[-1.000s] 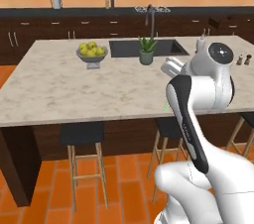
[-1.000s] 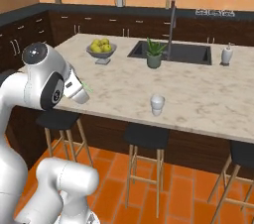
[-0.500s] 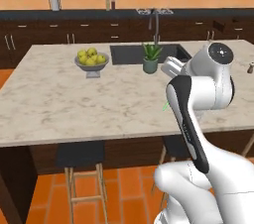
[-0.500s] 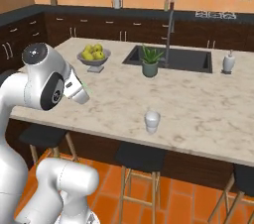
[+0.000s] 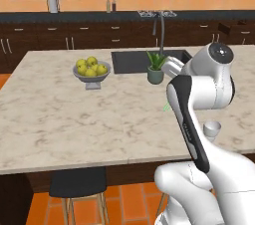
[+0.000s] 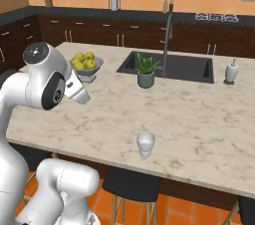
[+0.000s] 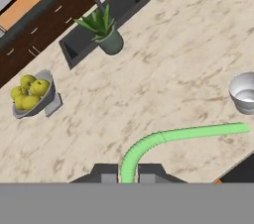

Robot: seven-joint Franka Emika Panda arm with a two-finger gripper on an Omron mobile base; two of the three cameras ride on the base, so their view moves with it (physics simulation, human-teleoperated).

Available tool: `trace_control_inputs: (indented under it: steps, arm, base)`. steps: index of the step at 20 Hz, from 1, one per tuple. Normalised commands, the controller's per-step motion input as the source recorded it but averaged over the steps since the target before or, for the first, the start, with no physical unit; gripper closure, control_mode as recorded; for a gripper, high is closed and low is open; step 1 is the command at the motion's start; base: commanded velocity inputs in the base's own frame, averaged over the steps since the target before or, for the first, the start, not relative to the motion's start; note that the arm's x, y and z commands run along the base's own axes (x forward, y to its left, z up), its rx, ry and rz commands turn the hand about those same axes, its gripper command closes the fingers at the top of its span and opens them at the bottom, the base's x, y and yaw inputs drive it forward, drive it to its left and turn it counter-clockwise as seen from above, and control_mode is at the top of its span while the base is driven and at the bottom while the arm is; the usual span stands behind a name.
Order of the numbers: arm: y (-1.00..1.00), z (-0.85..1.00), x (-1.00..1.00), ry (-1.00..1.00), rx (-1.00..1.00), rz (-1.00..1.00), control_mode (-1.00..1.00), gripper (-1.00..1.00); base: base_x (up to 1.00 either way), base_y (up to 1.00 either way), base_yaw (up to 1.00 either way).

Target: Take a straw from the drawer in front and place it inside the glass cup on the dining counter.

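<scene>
Straw [image 7: 163, 139] clamped in claw [image 7: 128, 176], tip aimed toward glass cup [image 7: 244, 93] (bent-looking).

From the right base camera I see my arm's gripper [image 6: 82, 91] raised over the left part of the dining counter [image 6: 199, 129], a short green tip of the straw [image 6: 88, 87] showing at it. The glass cup [image 6: 145, 144] stands upright near the counter's near edge, well apart from the gripper. Farther back sit a bowl of yellow-green fruit [image 6: 85, 65], a potted plant [image 6: 146, 71] beside the dark sink [image 6: 187, 66], and a soap dispenser [image 6: 231, 71] at the sink's right.
</scene>
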Motion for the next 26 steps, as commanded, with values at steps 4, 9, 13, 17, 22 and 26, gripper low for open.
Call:
trace_control_inputs:
  steps: [4, 9, 13, 17, 22, 26]
  arm:
    - [0.0, 0.0, 0.0, 0.0, 0.0, 0.0, 1.0, 1.0]
    - [0.0, 0.0, 0.0, 0.0, 0.0, 0.0, 1.0, 1.0]
    - [0.0, 0.0, 0.0, 0.0, 0.0, 0.0, 1.0, 1.0]
    - [0.0, 0.0, 0.0, 0.02, 0.0, 0.0, -1.0, 1.0]
    - [-0.32, 0.0, 0.21, 0.0, 0.0, 0.12, -1.0, 1.0]
    - [-0.74, -0.24, 0.46, 0.0, -0.01, 0.37, -1.0, 1.0]
  base:
    - [0.54, 0.01, 0.0]
    - [0.11, 0.03, 0.0]
    - [0.0, 0.0, 0.0]
    - [0.0, 0.0, 0.0]
    - [0.0, 0.0, 0.0]
    - [0.0, 0.0, 0.0]
